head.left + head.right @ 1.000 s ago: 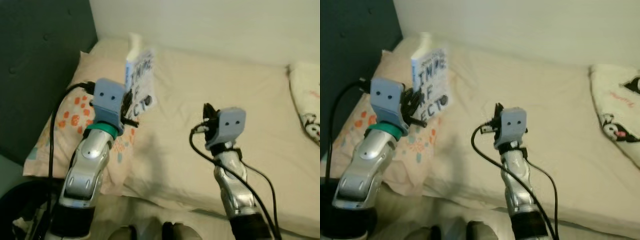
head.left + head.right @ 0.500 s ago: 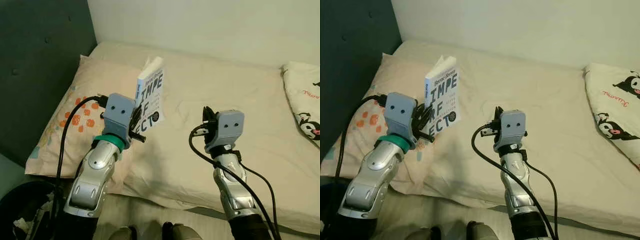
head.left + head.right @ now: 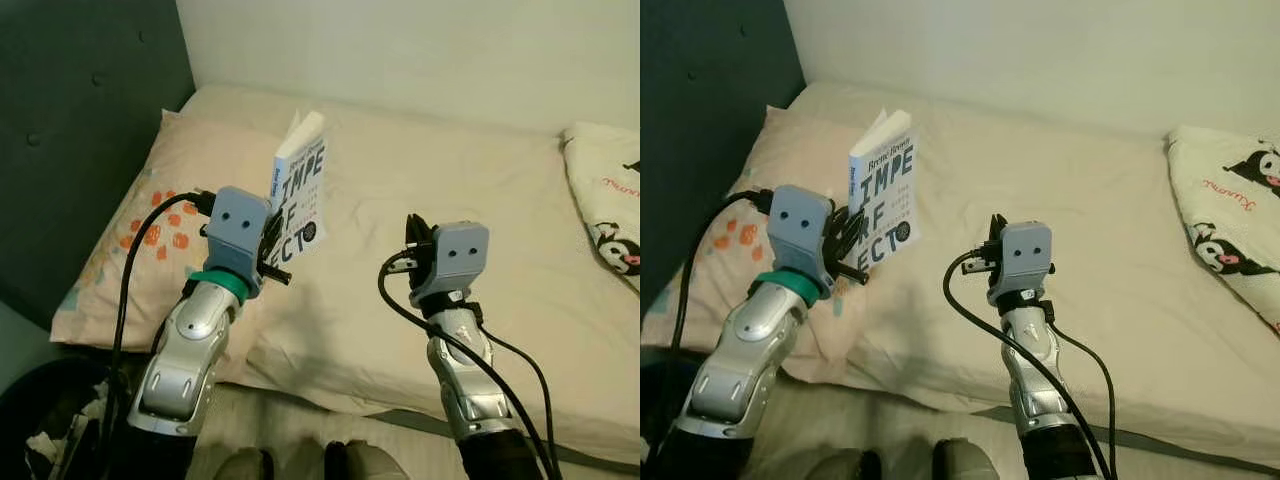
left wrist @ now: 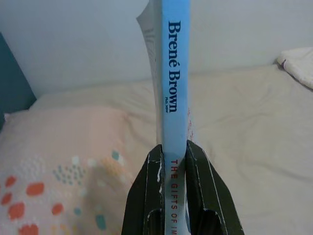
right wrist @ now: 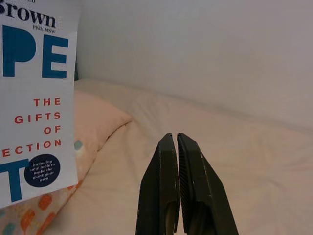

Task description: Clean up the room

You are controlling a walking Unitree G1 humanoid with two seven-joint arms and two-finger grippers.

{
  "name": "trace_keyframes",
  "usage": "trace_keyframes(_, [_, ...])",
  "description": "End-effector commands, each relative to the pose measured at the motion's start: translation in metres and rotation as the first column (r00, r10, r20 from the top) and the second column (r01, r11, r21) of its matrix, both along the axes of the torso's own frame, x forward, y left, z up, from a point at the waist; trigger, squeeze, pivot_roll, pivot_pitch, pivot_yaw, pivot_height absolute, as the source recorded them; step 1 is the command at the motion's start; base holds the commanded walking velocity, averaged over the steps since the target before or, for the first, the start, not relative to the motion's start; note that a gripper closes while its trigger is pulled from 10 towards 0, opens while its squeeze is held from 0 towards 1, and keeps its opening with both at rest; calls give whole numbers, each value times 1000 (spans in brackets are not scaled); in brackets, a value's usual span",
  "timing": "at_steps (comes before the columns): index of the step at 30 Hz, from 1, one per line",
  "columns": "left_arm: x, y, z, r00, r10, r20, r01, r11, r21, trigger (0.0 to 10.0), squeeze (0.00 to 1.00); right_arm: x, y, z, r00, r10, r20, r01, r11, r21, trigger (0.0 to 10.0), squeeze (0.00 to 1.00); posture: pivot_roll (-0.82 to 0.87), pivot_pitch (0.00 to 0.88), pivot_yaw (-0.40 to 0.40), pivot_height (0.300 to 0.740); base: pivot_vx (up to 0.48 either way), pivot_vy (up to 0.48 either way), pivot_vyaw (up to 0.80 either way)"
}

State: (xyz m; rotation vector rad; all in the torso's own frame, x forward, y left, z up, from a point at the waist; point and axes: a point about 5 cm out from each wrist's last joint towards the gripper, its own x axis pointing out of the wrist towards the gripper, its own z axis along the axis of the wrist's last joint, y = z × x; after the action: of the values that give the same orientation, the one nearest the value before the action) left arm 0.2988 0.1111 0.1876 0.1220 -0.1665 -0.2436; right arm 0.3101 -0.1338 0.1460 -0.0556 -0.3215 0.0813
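Note:
A white paperback book (image 3: 298, 195) with blue lettering and a light blue spine (image 4: 175, 83) stands upright in the air above the bed. My left gripper (image 4: 173, 149) is shut on the book's lower spine, one black finger on each side. The book hangs over the edge of a peach pillow (image 3: 160, 230) with orange and teal dots. My right gripper (image 5: 176, 142) is shut with nothing between its fingers, raised over the middle of the cream sheet (image 3: 450, 170). The book's cover (image 5: 34, 93) fills the side of the right wrist view.
A dark teal headboard (image 3: 80, 110) rises on the left, a pale wall (image 3: 400, 40) behind the bed. A white cushion with cartoon prints (image 3: 1235, 220) lies at the right. A dark bin (image 3: 45, 420) sits low left beside the bed.
The blur of one second ago has gone and the view has settled. The book and both arms hold nearly the same pose as half a second ago.

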Motion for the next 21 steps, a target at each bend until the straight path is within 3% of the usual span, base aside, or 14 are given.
trace_keyframes(1, [-1, 1, -6, 1000, 5, -20, -6, 1000, -15, 10000, 0, -2, -4, -7, 1000, -15, -25, 15, 1000, 6, 10000, 0, -78, 103, 14, 630, 0, 0, 0])
trace_keyframes(9, [-1, 3, -13, 997, 21, -69, -25, 998, -55, 10000, 0, -3, -5, -8, 999, -22, -28, 22, 1000, 4, 10000, 0, -80, 107, 14, 592, 0, 0, 0])
trace_keyframes(16, [0, 5, -17, 991, 62, -123, -76, 990, -115, 10000, 0, -2, -5, -8, 999, -26, -30, 26, 1000, 8, 10000, 0, -79, 107, 17, 592, 0, 0, 0])
trace_keyframes(18, [2, 8, -16, 985, 89, -148, -115, 978, -175, 10000, 0, -3, -4, -9, 999, -23, -30, 24, 1000, 8, 10000, 0, -78, 106, 17, 592, 0, 0, 0])
trace_keyframes(21, [2, 8, -16, 985, 89, -148, -115, 978, -175, 10000, 0, -3, -4, -9, 999, -23, -30, 24, 1000, 8, 10000, 0, -78, 106, 17, 592, 0, 0, 0])
